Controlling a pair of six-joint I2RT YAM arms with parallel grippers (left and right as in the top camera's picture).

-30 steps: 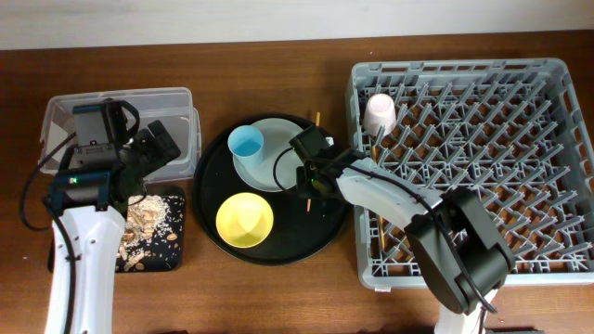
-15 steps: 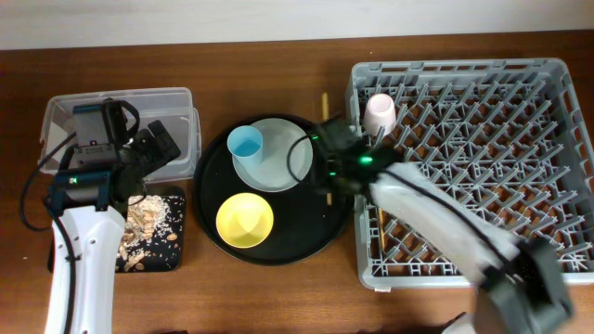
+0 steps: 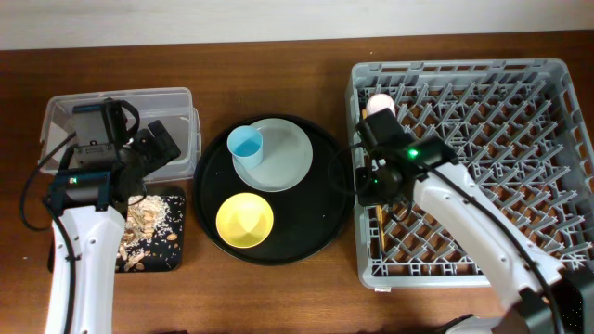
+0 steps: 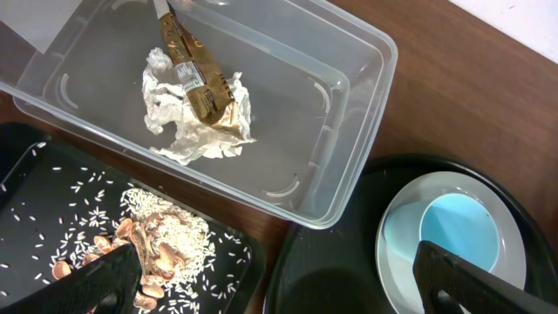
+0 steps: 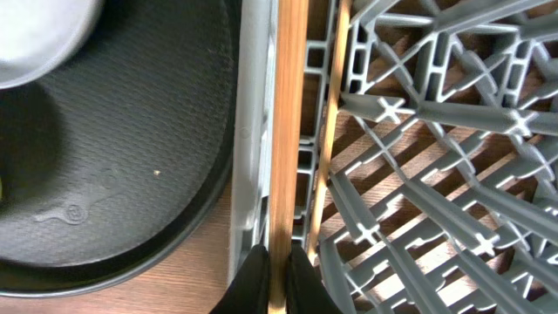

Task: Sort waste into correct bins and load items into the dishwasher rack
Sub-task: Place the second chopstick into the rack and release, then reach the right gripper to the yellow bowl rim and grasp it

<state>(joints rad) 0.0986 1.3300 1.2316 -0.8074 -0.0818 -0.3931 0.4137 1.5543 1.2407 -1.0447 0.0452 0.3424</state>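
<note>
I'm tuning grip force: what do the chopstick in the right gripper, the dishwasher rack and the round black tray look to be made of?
Held chopstick: wood or bamboo, matt tan, with fine lengthwise grain.
Dishwasher rack: moulded grey plastic, smooth, with a slight sheen on its ribs.
Round black tray: probably plastic, matt, with a fine pebbled texture and a moulded-in mark.
</note>
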